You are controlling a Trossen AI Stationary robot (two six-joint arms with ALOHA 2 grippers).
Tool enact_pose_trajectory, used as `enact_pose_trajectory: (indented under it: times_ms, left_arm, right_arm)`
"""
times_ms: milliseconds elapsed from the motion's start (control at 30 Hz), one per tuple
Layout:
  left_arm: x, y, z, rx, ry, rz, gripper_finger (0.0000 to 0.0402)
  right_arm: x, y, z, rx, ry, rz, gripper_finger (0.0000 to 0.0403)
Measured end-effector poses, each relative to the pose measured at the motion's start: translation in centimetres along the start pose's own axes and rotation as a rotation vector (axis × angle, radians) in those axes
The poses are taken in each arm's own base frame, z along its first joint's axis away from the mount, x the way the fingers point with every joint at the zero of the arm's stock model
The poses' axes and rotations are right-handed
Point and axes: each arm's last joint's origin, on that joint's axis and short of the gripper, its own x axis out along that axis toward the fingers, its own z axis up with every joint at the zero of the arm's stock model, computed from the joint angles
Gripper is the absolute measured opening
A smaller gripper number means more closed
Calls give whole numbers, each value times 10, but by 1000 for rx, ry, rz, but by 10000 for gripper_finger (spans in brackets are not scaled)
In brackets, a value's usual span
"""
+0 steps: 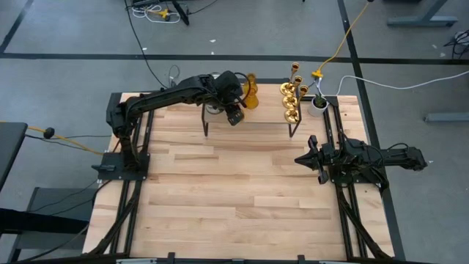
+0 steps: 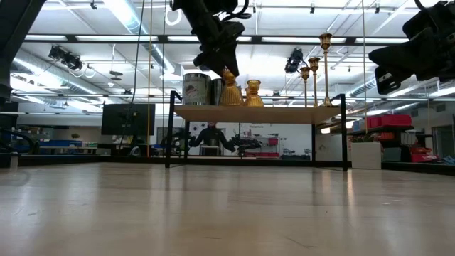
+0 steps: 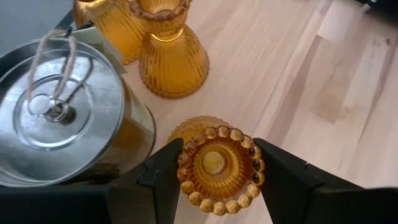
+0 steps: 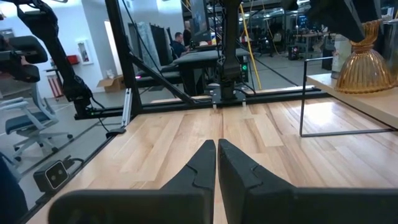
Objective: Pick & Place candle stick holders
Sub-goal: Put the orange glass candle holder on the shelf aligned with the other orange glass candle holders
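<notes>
The left gripper (image 3: 214,180) hangs over the raised wooden shelf (image 2: 284,114) at the far edge of the table (image 1: 242,191), its two fingers part-way apart and pressed against the beaded rim of an amber holder (image 3: 216,167), one finger on each side. Gripping it by the narrow top makes sense: the flared skirt below is too wide for the jaws, and a top hold keeps the piece upright so it can go straight down onto its base. In the low view the held piece (image 2: 229,91) appears to sit on or just above the shelf board, though from that level angle I cannot tell whether it is touching. It sits close to a silvery metal tin (image 3: 59,118) on one side and two more amber holders (image 3: 171,59) a little further on, so like goes with like and the shelf fills in groups. The brass holders (image 1: 292,95) stand together toward the other end of the shelf, beside the small white pot (image 1: 318,105) with its plant. The right gripper (image 4: 216,163) waits well above the right side of the table, well apart from the shelf, its fingers pressed together on nothing, presumably parked to keep clear of the working arm.
</notes>
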Motion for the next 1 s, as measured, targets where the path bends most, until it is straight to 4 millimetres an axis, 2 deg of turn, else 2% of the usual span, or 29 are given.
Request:
enact_pose_trajectory:
  times_ms: [700,1000]
  left_arm:
    - [0,0,4,15,-51,28,206]
    - [0,-2,7,38,-82,51,255]
  right_arm:
    - [0,0,0,0,0,0,20]
    - [0,0,0,0,0,0,20]
